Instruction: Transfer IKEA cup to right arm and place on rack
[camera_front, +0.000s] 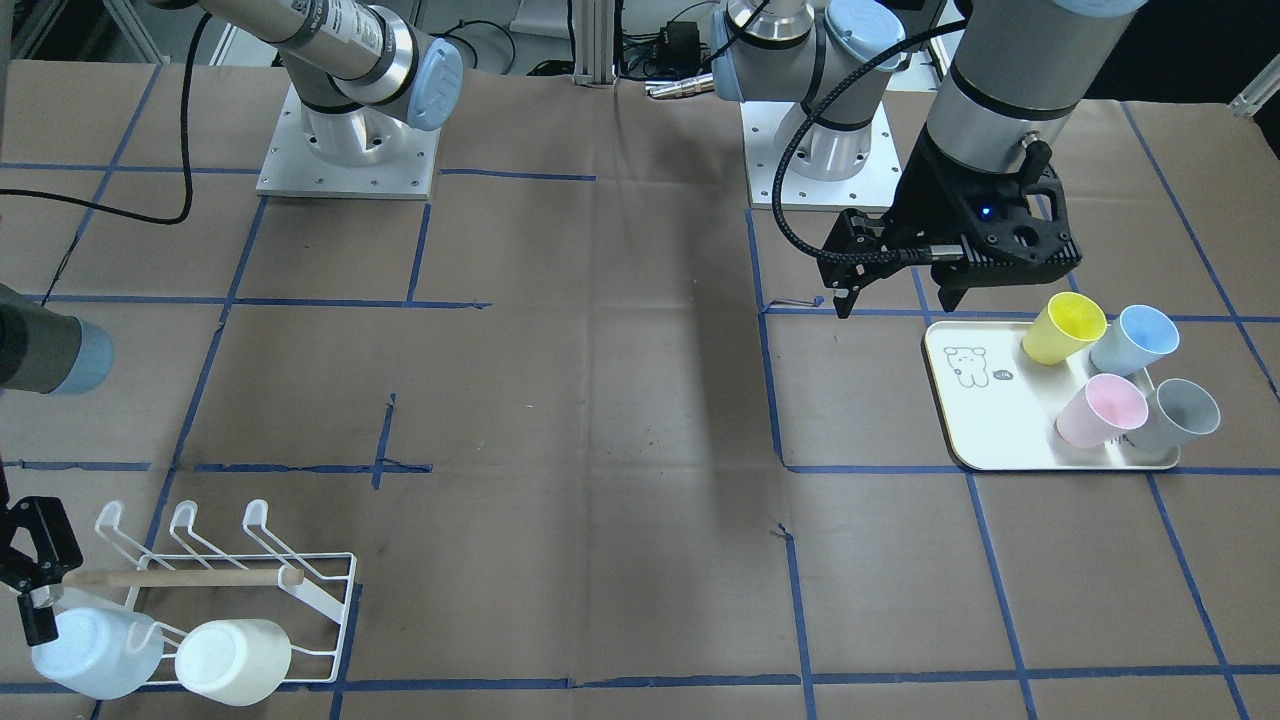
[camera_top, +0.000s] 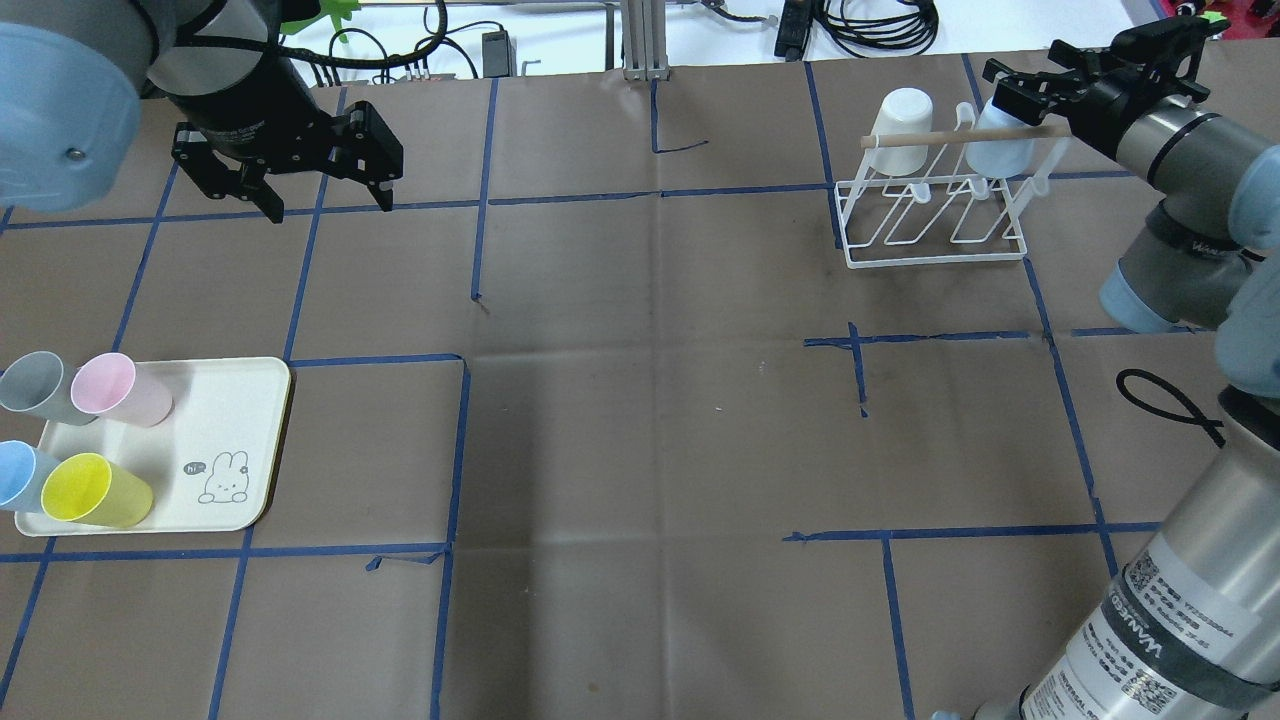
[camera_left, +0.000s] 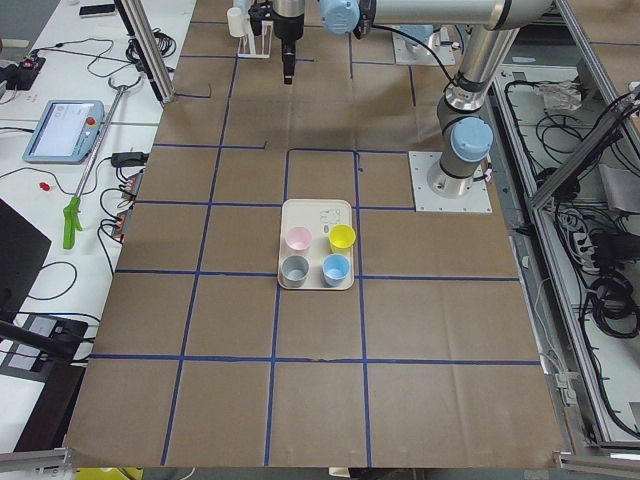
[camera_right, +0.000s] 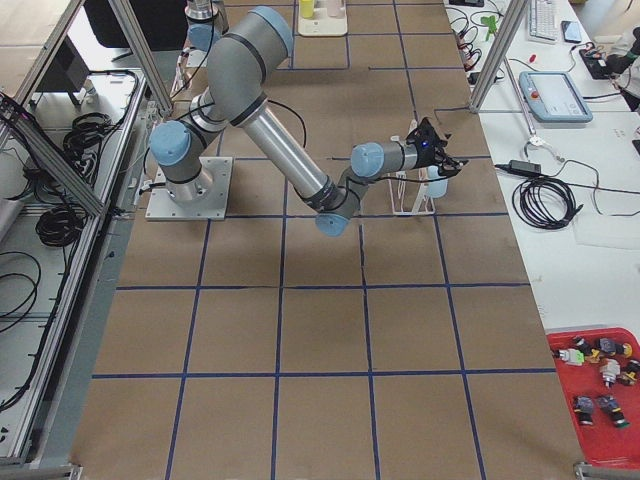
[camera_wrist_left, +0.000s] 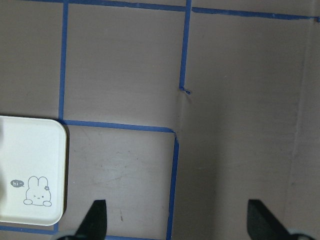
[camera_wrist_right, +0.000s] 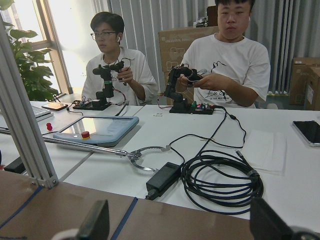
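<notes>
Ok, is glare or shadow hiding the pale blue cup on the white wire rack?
No: front-facing view shows the pale blue cup on the white wire rack evenly lit; overhead view, soft shadow mainly across the brown paper tabletop; right wrist view, window glare top left.

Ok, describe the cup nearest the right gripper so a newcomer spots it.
On the table, find the wire rack at the far right corner. Two cups sit upturned on it. It is the pale blue cup at the outer end, not the white cup.
</notes>
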